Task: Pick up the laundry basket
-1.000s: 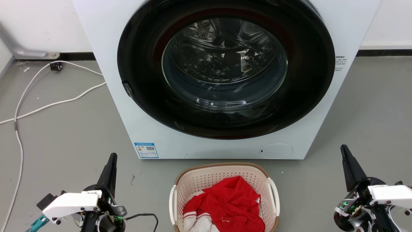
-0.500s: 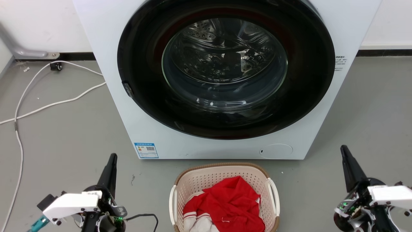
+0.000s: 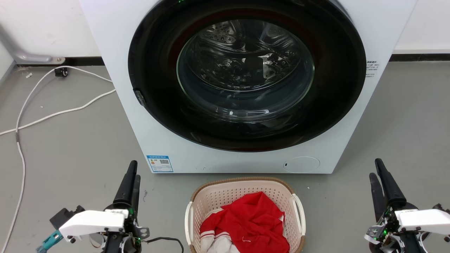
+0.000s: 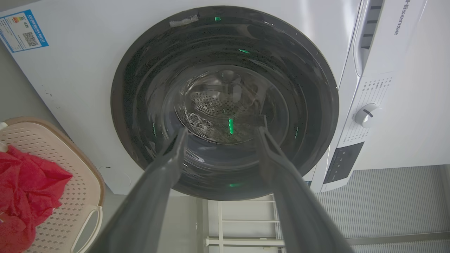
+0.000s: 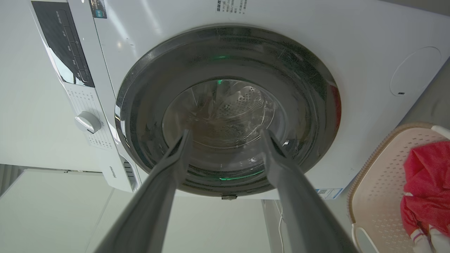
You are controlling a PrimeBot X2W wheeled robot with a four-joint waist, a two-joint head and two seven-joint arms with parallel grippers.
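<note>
My left gripper (image 3: 135,169) had slid nearer the laundry basket (image 3: 218,196). My wrist views showed it and the right gripper (image 3: 374,167) spread apart, holding nothing.

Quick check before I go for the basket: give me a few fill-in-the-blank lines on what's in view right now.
1. The laundry basket stands on the floor in front of a front-loading ____.
2. The garment heaped inside it is mostly ____.
3. The left gripper and right gripper flank the basket, both ____ and holding nothing.
Missing words: washing machine; red; open.
</note>
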